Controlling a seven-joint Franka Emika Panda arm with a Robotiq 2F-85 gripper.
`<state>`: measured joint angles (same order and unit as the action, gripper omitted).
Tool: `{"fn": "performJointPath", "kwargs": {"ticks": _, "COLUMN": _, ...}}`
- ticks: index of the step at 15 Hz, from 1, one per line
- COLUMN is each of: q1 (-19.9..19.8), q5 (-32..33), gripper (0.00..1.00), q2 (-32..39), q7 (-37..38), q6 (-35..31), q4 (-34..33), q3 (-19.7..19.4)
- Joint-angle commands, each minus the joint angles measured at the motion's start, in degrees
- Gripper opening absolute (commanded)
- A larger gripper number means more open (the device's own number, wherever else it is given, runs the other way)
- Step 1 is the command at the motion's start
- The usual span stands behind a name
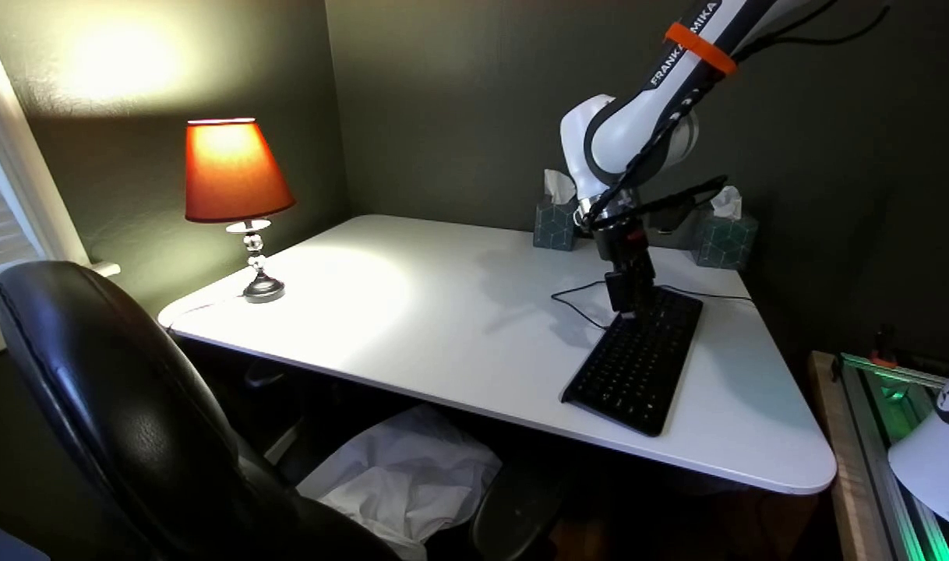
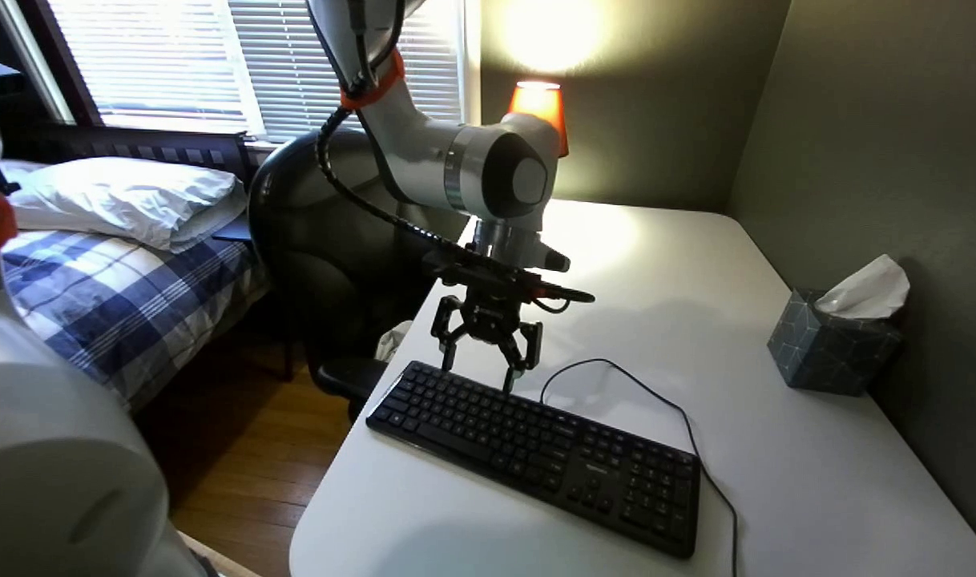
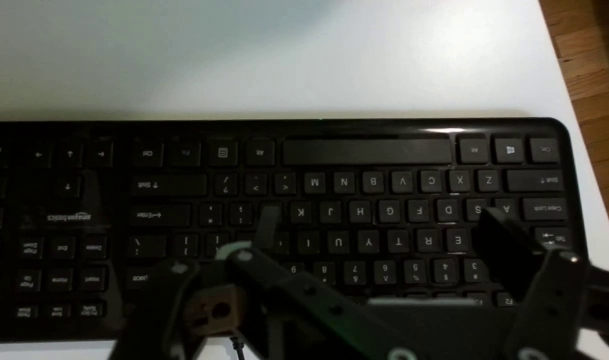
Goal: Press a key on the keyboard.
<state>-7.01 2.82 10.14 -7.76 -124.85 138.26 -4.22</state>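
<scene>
The black keyboard (image 1: 634, 374) lies flat on the white desk in both exterior views, also here (image 2: 528, 449). It fills much of the wrist view (image 3: 367, 152), with its letters upside down. My gripper (image 2: 477, 380) points down over the keyboard's far edge, with its fingers apart and nothing between them. In the wrist view my open gripper (image 3: 379, 217) has one fingertip over the L key area and one by the S and A keys. In an exterior view the gripper (image 1: 629, 312) partly hides the keyboard. Neither fingertip touches the keys.
The keyboard's thin dark cable (image 2: 656, 393) curves over the white desk (image 1: 443, 312). Tissue boxes (image 1: 554, 226) (image 1: 725, 241) stand near the wall. A red-shaded lamp (image 1: 237, 171) stands at the far end. A black chair (image 1: 132, 413) is by the desk edge.
</scene>
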Motion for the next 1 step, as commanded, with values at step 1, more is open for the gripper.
{"fn": "performJointPath", "kwargs": {"ticks": 1, "q1": 0.3, "q5": -0.1, "gripper": 1.00, "q2": -0.2, "q7": 0.0, "q6": 0.1, "q4": 0.1, "q3": -0.3}}
